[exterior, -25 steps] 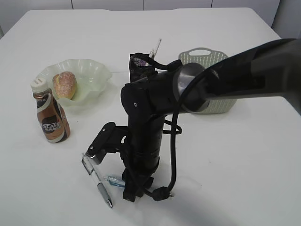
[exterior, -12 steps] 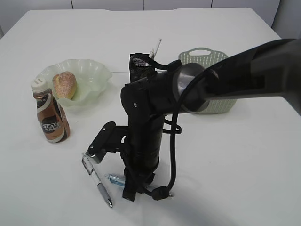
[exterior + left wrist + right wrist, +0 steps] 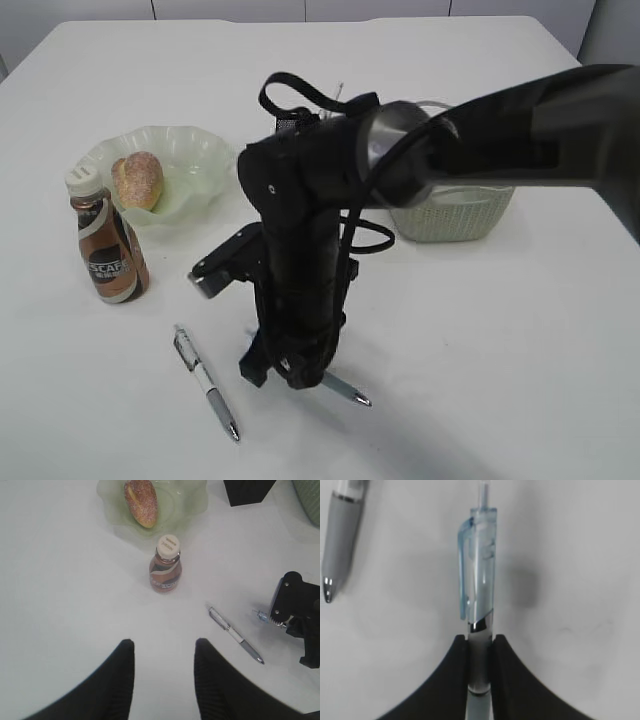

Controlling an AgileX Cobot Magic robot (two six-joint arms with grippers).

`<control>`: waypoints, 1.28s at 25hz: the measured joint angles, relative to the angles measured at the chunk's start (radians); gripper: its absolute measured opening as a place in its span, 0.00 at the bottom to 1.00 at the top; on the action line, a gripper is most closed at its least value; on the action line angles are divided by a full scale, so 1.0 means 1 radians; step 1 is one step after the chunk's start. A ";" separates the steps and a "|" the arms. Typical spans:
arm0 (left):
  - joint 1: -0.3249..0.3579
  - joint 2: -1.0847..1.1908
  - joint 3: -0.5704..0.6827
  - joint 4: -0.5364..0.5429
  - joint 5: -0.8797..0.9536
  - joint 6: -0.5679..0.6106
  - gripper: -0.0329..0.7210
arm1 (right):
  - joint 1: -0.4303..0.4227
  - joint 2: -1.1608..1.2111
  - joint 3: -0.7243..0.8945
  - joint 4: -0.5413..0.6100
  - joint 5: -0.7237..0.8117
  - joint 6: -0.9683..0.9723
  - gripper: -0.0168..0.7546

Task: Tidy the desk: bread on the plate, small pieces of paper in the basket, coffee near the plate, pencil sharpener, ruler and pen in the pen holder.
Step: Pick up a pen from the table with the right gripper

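We took the plate (image 3: 190, 165) as our landmark on the desk (image 3: 520, 360). The bread (image 3: 138, 180) lay inside it, toward its left side. The coffee (image 3: 105, 245) stood upright just in front of the plate's left edge, close to the rim but apart from it. The pen holder (image 3: 248, 491) sat to the right of the plate, largely hidden behind the arm in the exterior view, and the basket (image 3: 450, 215) stood further right of that.

Well in front of the plate, the right gripper (image 3: 479, 645) had its fingers (image 3: 452, 675) pressed together on the grey barrel of a clear blue pen (image 3: 481, 587); in the right wrist view the clip end stuck out past the fingertips, and in the exterior view the tip showed below the arm. We could not tell whether the pen touched the desk.

A second grey pen (image 3: 206, 382) lay flat on the desk, in front of the coffee and just left of the right gripper.

The left gripper (image 3: 164, 652) hung above the desk in front of the plate and coffee, its fingers apart with nothing between them.
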 joint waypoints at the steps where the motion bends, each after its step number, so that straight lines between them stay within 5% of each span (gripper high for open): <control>1: 0.000 0.000 0.000 0.000 0.000 0.000 0.43 | 0.000 0.000 -0.026 -0.008 0.023 0.019 0.15; 24: 0.000 0.000 0.000 -0.018 0.000 0.000 0.43 | 0.000 -0.093 -0.170 -0.019 0.138 0.366 0.15; 32: 0.000 0.000 0.000 -0.020 0.000 0.000 0.43 | 0.000 -0.240 -0.235 -0.192 0.059 0.360 0.15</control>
